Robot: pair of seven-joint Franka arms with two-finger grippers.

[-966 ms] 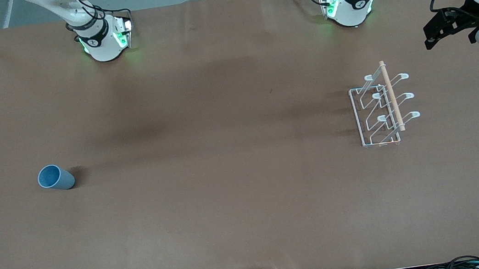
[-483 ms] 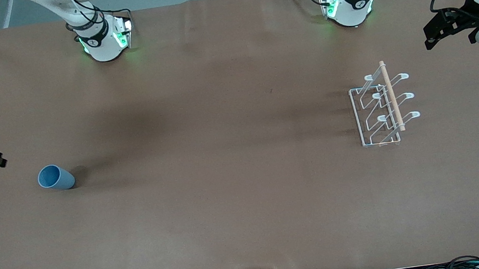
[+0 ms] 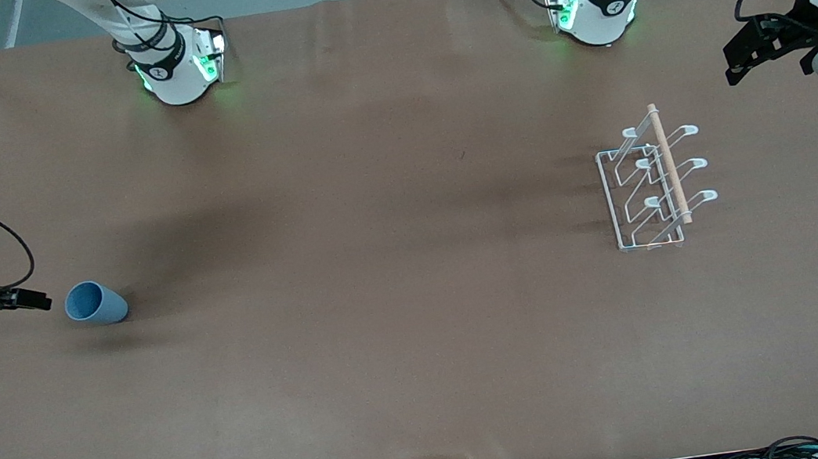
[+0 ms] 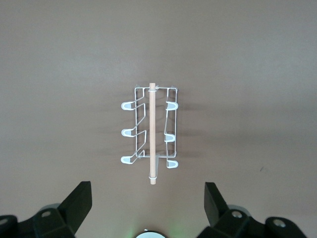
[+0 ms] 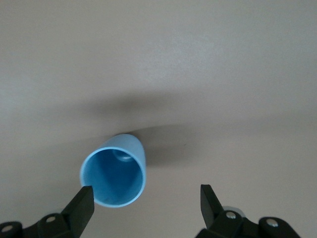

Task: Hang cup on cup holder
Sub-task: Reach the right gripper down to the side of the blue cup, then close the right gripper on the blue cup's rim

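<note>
Smooth matte blue tapered cup beside unclenched right claw; white wire cup holder under spread-open left claw.

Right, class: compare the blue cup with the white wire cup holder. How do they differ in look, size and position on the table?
The cup is solid light-blue plastic; the cup holder is open white wire with a wooden rod on top. The cup is much smaller than the cup holder. The cup sits toward the right arm's end of the table, the cup holder toward the left arm's end. Both rest on the table, untouched by any gripper.
</note>
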